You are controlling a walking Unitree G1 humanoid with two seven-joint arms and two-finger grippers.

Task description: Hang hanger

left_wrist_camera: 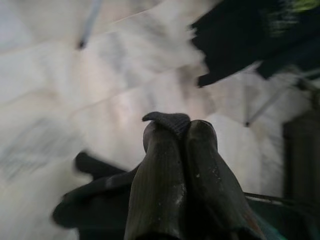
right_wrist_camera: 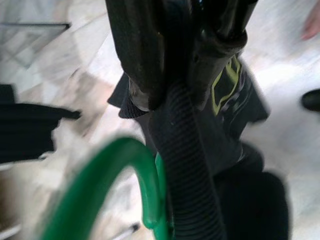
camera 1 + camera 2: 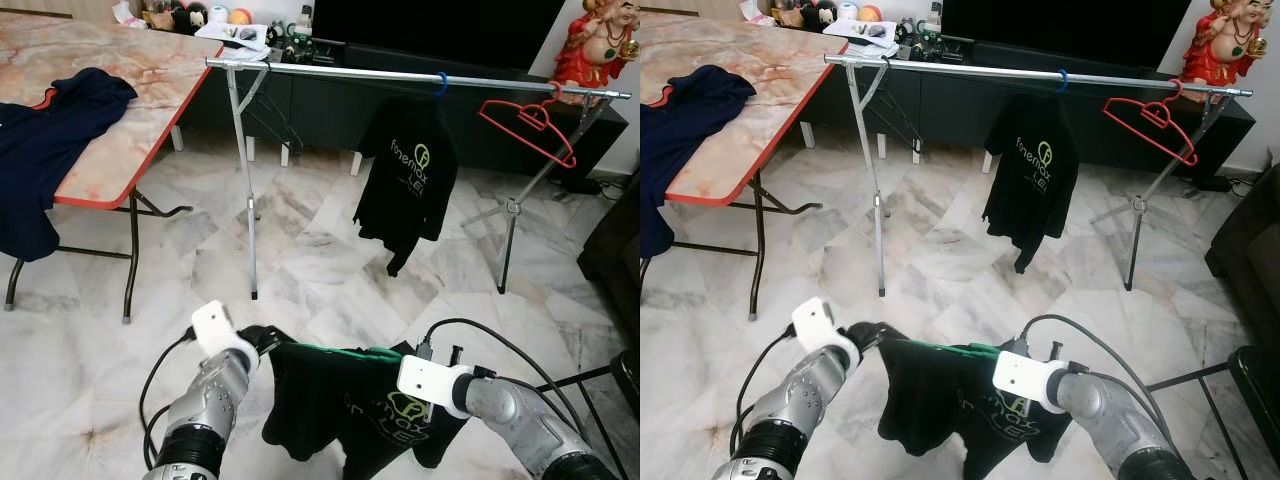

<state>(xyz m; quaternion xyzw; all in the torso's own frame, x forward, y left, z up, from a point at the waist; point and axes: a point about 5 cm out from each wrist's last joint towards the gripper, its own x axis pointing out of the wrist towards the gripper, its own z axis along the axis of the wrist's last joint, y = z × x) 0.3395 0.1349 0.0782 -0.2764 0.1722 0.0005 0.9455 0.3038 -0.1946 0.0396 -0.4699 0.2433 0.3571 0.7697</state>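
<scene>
Here, pale marble floor [image 3: 330, 260], chrome clothes rail [image 3: 400, 76] across the room.

Beyond rail: dark TV cabinet [image 3: 330, 100]. Left of rail: marble-pattern folding table [image 3: 130, 90] with red edge, navy garment [image 3: 50, 130] draped over it. On rail: black T-shirt [image 3: 405, 180] on blue hook, lettering partly readable, "LED" plus yellow-green logo; bare red hanger [image 3: 525, 125] toward right end. Well short of rail, low in front: green hanger [image 2: 120, 185] carrying second black shirt [image 3: 350, 410] with like logo. Left gripper [image 1: 172, 125] pressed together on shirt's shoulder. Right gripper [image 2: 165, 105] pinching shirt beside hanger hook.
</scene>
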